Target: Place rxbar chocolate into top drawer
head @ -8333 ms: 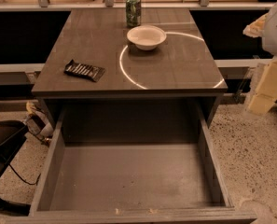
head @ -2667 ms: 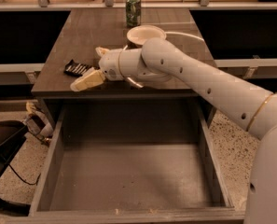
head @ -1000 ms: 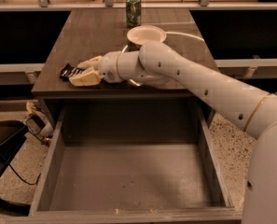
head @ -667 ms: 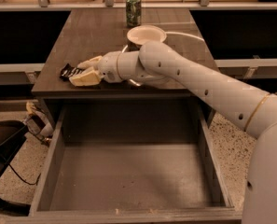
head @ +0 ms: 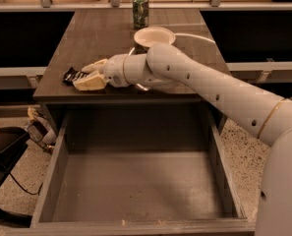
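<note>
Now, top drawer (head: pixel 135 181): pulled out, bare, at 6 o'clock of table (head: pixel 106 38).
gripper (head: pixel 81 77): at table's 8 o'clock corner, over bar's 3 o'clock end; clamped.
rxbar chocolate (head: pixel 70 75): flat on table, sticks out at gripper's 9 o'clock; long axis approx 9–3, in line w/ reach.

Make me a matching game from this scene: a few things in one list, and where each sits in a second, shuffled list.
Things:
1. shiny black-wrapped rxbar chocolate
2. green metal can
3. round white bowl
4. grey-brown wooden top drawer

Places:
A. far edge of the dark wooden tabletop
B. pulled open under the tabletop
C. front left of the tabletop
D. mid-tabletop, just beyond the white arm

Pairs: 1-C, 2-A, 3-D, 4-B.
The robot's cream gripper is at the bar's right end.
</note>
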Tool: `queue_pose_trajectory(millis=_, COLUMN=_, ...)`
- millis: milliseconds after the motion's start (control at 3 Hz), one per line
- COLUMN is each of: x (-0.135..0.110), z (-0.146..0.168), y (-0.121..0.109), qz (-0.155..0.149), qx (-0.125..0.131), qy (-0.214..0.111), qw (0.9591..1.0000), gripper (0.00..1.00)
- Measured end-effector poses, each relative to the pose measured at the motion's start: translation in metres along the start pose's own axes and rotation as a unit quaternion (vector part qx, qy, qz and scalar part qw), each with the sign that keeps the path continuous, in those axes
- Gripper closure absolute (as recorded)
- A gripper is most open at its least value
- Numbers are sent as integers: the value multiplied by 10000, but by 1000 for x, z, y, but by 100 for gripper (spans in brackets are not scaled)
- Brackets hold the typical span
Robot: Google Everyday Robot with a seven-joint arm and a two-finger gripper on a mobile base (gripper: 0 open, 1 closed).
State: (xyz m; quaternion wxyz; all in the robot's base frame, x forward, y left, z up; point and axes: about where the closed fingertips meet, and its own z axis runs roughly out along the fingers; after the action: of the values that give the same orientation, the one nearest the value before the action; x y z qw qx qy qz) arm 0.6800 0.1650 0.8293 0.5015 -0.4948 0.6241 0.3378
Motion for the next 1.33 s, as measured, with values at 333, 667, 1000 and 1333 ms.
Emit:
queue_pose_trajectory(millis=333, x=0, z=0, y=0, qz=0, qx=0, qy=0, qw=10000, gripper=100)
queue_pose_trajectory(millis=667, x=0, z=0, y=0, qz=0, qx=0, qy=1, qw=10000, gripper=100)
queue_pose_trajectory(millis=1000, x=0, z=0, y=0, qz=0, qx=0, qy=1, qw=10000, gripper=100)
queue_pose_trajectory(millis=1333, x=0, z=0, y=0, qz=-1, qx=1, qy=1, qw=10000, gripper=100)
